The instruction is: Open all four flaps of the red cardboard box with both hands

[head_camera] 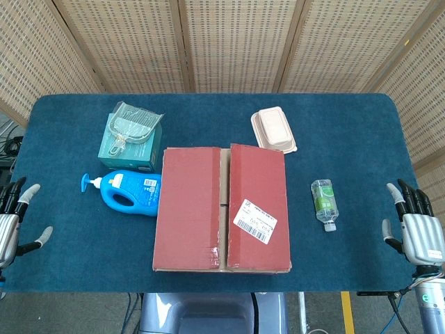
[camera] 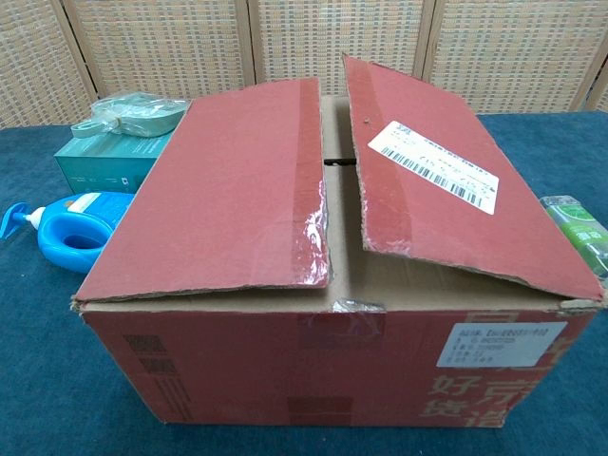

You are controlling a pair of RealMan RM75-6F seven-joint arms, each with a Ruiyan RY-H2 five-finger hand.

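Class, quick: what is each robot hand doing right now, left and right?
Left hand: open, fingers apart, holding nothing, at the table's left edge.
Right hand: open, fingers apart, holding nothing, at the table's right edge.

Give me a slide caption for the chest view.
Red cardboard box on the blue table, top flaps slightly ajar, shipping label on the right flap.

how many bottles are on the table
2: a blue pump bottle lying left of the red box, and a small clear bottle lying right of it. The box could hide others.
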